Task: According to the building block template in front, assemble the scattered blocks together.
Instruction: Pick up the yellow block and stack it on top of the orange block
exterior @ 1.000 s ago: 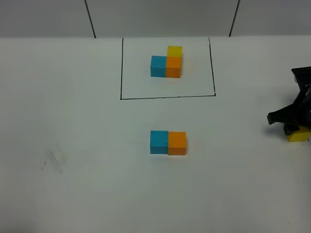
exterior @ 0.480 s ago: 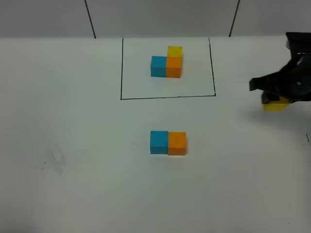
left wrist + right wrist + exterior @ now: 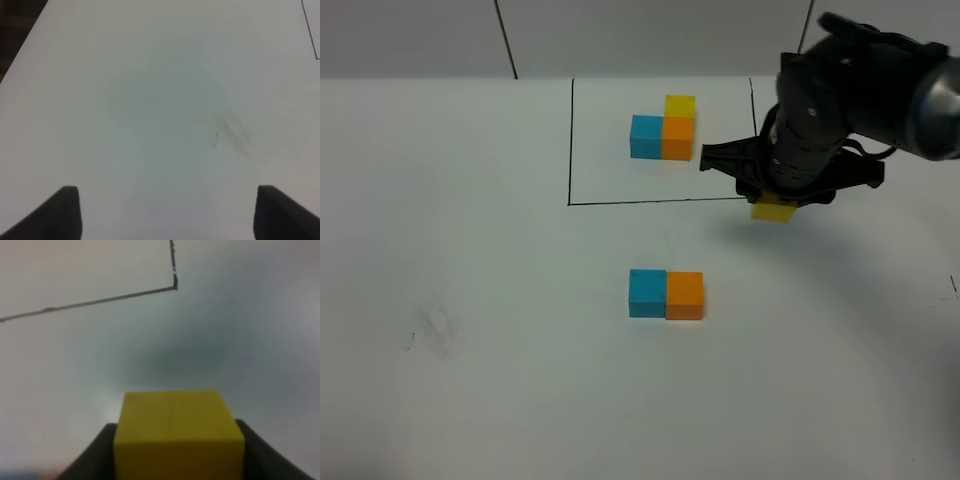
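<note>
The right arm (image 3: 840, 90) is bulky glossy black, its pincer (image 3: 778, 192) black, seemingly wedge-fingered.

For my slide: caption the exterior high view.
Right pincer carries the yellow cube above the table, near the template frame's corner.

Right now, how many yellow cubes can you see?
2. One yellow cube sits at the back of the framed template behind its orange cube; the other yellow cube is held in the right gripper's fingers above the table.

No legible text, labels, brands, numbers or signs in any view. The main drawn mark is a thin black rectangular outline (image 3: 568, 140) on the white matte tabletop (image 3: 470, 380); it carries no lettering.
</note>
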